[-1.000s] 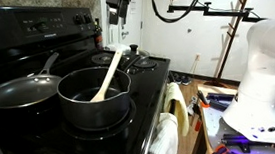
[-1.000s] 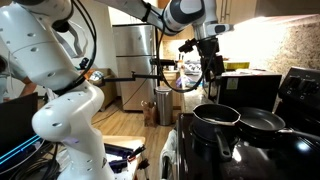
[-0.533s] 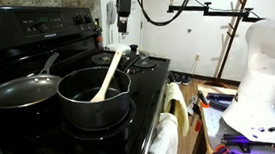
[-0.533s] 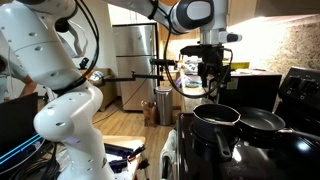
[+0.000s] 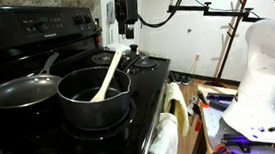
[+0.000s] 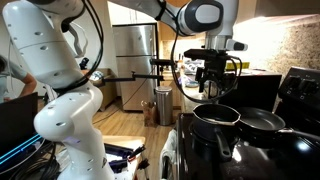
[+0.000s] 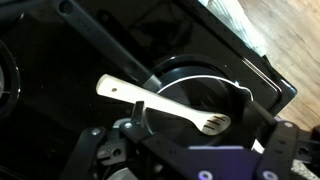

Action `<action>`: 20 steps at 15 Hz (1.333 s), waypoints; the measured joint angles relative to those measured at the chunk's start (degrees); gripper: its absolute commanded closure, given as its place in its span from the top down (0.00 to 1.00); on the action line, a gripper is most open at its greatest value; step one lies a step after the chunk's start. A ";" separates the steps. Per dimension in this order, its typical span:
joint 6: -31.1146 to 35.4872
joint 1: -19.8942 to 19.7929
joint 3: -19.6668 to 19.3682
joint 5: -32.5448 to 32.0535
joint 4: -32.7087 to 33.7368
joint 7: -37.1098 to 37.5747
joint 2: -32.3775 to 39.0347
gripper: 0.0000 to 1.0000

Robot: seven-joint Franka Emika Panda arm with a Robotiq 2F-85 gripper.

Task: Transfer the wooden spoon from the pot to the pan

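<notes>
Your gripper [image 5: 126, 34] hangs above the stove with its jaws spread and nothing between them; the wrist view shows a finger [image 7: 95, 150] at each lower corner with clear space in the middle.

The wooden spoon [image 5: 110, 74] lies in the pot [image 5: 80, 112]. Its bowl end rests low inside, and its handle slopes up over the far rim, so the free tip sits almost directly under your fingertips, apart from them. This is the relation that matters: the spoon is straight below you, and the handle tip is the nearest part.

In the wrist view the wooden spoon [image 7: 160, 103] runs nearly side to side, with its handle end out past the pot's rim [image 7: 238, 84]. That is close to the line your 2 fingers close along. I judge you need to turn the wrist about a quarter before descending, so the pads close across the handle, not along it.

The pan [image 5: 19, 93] sits just beside the pot, on the side away from the handle tip.
</notes>
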 measured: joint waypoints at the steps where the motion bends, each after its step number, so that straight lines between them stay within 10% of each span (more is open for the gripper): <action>1: 0.00 0.01 0.00 -0.20 0.00 -1.56 0.02 1.00; 10: -0.19 -0.08 -1.08 -1.96 2.21 -22.65 4.64 1.00; 20: 2.47 -0.13 -0.40 -9.48 3.40 -27.20 10.56 1.00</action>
